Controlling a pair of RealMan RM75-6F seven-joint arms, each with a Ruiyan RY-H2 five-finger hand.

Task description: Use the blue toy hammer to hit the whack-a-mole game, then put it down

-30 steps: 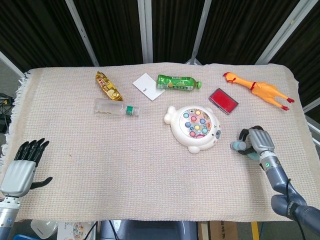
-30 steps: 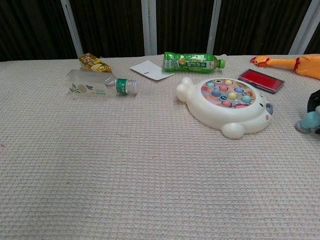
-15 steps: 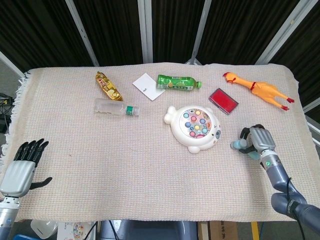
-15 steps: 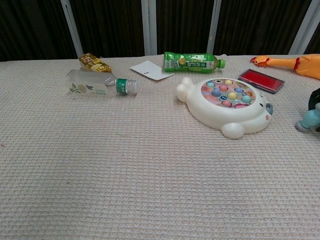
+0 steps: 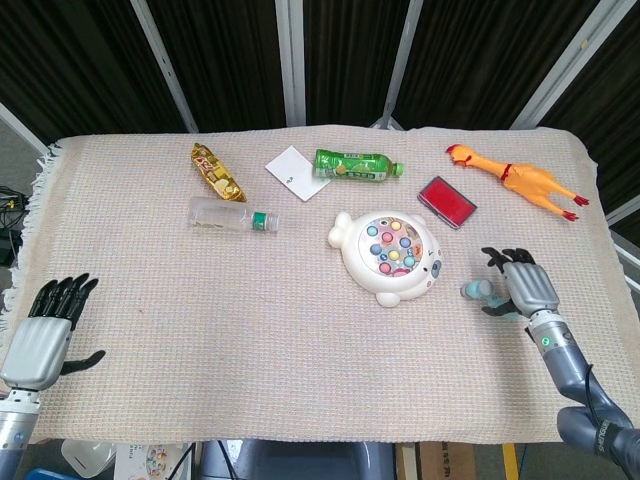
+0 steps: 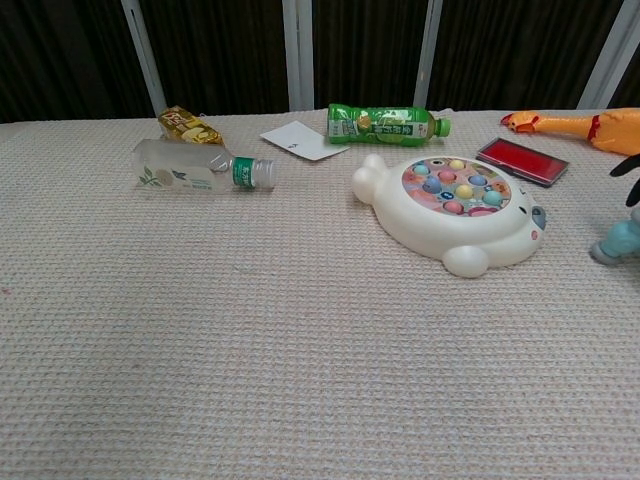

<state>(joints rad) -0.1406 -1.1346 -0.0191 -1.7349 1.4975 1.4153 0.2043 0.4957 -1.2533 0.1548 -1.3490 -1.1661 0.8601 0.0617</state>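
The blue toy hammer (image 5: 479,292) lies on the cloth just right of the white whack-a-mole game (image 5: 388,256); its pale blue head (image 6: 617,243) shows at the right edge of the chest view, beside the game (image 6: 458,210). My right hand (image 5: 524,285) hovers right beside the hammer with fingers spread, holding nothing; only its dark fingertips (image 6: 630,179) show in the chest view. The hammer's handle is mostly hidden under that hand. My left hand (image 5: 45,335) hovers open over the front left edge of the table, far from both.
Behind the game lie a green bottle (image 5: 355,165), a white card (image 5: 296,172), a red case (image 5: 446,201) and a rubber chicken (image 5: 520,180). A clear bottle (image 5: 231,215) and a gold snack packet (image 5: 216,172) sit at the back left.
My right hand was wrapped around the hammer; its fingers have now spread and the hand has drawn slightly back right, leaving the hammer on the cloth. The left hand stayed put.
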